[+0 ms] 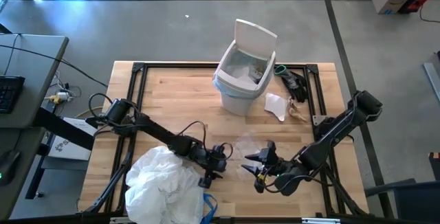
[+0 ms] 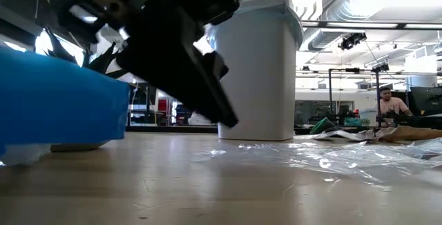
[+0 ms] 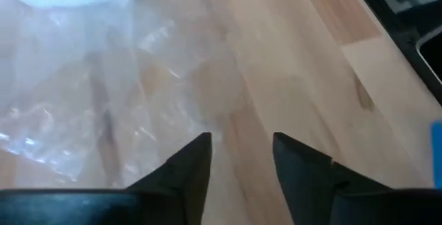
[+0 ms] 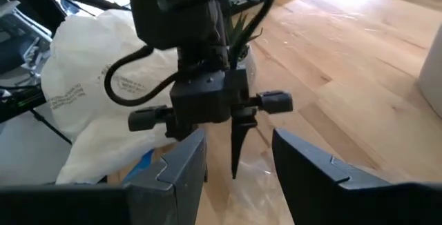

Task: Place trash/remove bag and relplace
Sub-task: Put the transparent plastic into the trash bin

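Both hands hovered over the front middle of the table (image 1: 172, 90), the left one low and the right one well above it. My left hand (image 1: 221, 157) reached in from nine o'clock, its arm stretched flat and long across the boards from the far-left corner. The fingers (image 3: 190, 166) stood parted with bare wood between them and gripped nothing. A sheet of clear crinkled plastic (image 3: 90, 94) lay on the boards just beyond the tips.

My right hand (image 1: 261, 161) came in from three o'clock, the arm folded back toward the right edge of the table, the hand turned to face the left one. Its fingers (image 4: 304, 166) were likewise spread and empty, with the left hand hanging close ahead of them and blocking the way straight on.

The white bin (image 1: 242, 73) stood at twelve o'clock near the far edge, lid tipped up, with the light-blue bag (image 1: 237, 64) lining it and a few scraps inside. Brown and white paper (image 1: 278, 106) lay on the table just beside the bin at about one o'clock, with dark cables behind. A big white crumpled bag (image 1: 165, 183) filled the seven o'clock corner, close to my left arm, a blue piece (image 1: 209, 207) at its near edge. More clear wrapper (image 2: 324, 157) spread thin across the boards between my hands and the bin.
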`<action>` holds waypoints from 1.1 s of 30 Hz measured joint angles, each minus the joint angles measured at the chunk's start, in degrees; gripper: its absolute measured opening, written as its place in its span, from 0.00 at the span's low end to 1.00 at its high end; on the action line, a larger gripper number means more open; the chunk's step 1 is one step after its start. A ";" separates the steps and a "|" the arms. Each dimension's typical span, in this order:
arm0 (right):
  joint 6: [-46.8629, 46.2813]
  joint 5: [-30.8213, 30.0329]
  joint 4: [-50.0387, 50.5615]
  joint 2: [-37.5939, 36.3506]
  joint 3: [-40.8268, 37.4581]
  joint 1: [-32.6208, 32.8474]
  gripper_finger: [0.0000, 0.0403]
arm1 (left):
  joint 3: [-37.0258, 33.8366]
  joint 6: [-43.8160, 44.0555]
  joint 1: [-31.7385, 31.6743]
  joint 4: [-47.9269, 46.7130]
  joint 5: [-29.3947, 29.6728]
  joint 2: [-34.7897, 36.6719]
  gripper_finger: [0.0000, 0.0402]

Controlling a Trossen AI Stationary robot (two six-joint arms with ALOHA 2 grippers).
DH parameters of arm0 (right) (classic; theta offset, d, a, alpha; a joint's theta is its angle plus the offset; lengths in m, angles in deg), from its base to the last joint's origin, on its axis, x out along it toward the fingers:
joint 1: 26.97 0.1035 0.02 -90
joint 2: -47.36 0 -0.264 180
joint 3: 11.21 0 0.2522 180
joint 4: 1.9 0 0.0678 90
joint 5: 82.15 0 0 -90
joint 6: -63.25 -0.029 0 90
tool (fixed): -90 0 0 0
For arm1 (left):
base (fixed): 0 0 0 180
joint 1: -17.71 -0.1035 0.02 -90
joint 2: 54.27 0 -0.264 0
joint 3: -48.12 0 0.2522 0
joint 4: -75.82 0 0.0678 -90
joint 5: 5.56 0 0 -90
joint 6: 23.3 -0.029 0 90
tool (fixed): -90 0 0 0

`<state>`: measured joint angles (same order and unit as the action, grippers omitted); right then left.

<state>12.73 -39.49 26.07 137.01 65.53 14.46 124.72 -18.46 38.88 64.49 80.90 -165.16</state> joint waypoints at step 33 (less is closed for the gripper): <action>0.46 -3.83 -0.72 -0.02 -0.04 -0.02 0.38 | 0.75 2.42 -2.10 2.76 3.20 -7.02 0.24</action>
<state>13.19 -43.32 25.36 136.99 65.49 14.44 125.47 -16.04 36.78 67.25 84.10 -172.18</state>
